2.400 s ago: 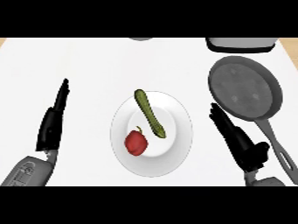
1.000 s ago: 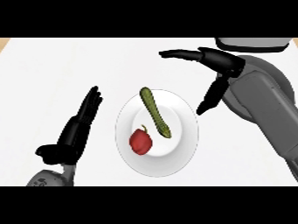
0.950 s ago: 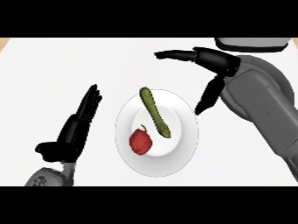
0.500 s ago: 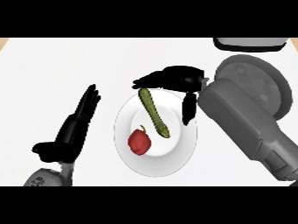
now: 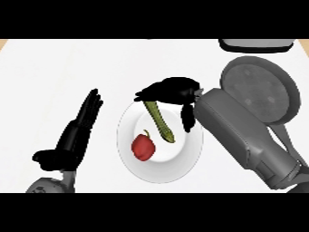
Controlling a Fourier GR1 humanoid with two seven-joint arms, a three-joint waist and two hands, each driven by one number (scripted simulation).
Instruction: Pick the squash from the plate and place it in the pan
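White counter (image 5: 63, 63) fills the view, and on it sits a white plate (image 5: 183, 158) with 2 things on top: a long green squash (image 5: 159, 119) and a red pepper (image 5: 143, 146). The squash lies slanted on the plate, its upper end right under the curled fingers of the right hand (image 5: 173, 90), its lower end reaching away from those fingers toward the plate's middle. The right hand hangs over the plate's upper rim with fingers bent downward, 1 finger (image 5: 187, 118) pointing down just beside the squash on its right. Whether the fingers touch or pinch the squash I cannot tell; the vegetable still lies flat on the plate. The pepper lies below the squash, well apart from those fingers.

The grey pan (image 5: 257, 90) rests beyond the right forearm, its handle running down behind that arm. A grey pot (image 5: 256, 44) shows at the counter's far edge, above the pan.

The left hand (image 5: 76, 133) rests beside the plate's left side, fingers straight and pressed together, pointing up the counter and touching nothing on the plate.
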